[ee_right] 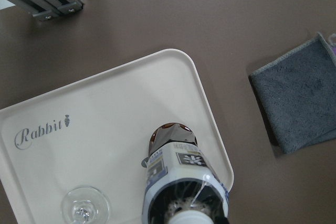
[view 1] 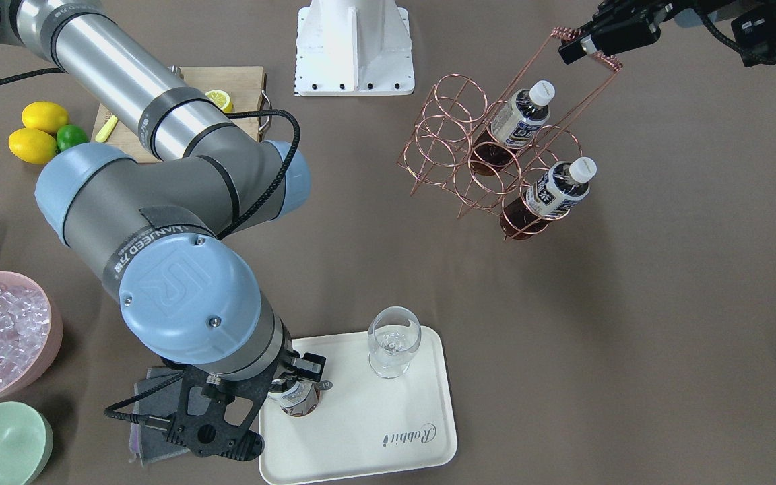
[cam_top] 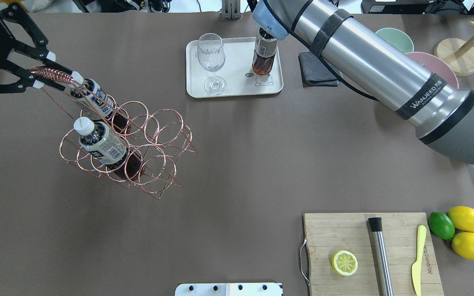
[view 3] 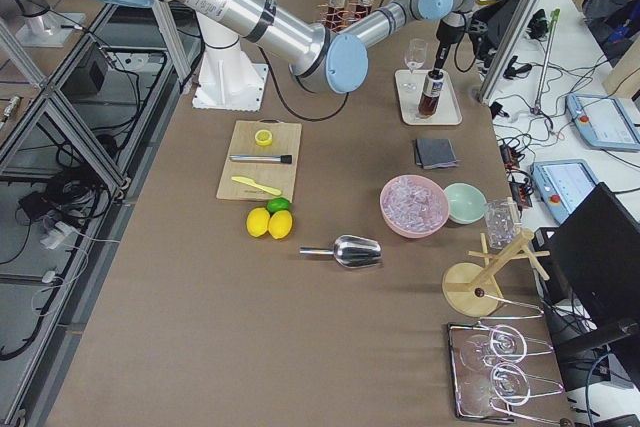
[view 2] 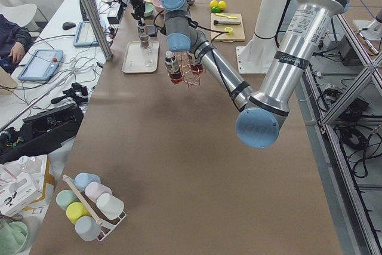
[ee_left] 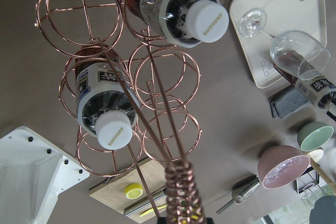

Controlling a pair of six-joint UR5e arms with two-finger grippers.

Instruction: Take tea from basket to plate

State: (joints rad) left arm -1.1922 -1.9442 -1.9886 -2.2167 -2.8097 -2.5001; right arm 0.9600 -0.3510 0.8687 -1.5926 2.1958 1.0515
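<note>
Nearest your right wrist camera, the small plastic bottle of dark brown tea (ee_right: 176, 166) stands on the cream-white rectangular tray (ee_right: 105, 114), with the right gripper (view 1: 297, 385) clasping its neck. By my judgement, only the release remains. The left gripper (cam_top: 56, 78) pinches the handle of the rose-gold wire basket (cam_top: 159, 131), which holds two more bottles (cam_top: 101, 142).

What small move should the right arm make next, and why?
Probably open the jaws of the right gripper: the tea it holds stands upright and seems to rest on the plate, clear of the glass.
</note>
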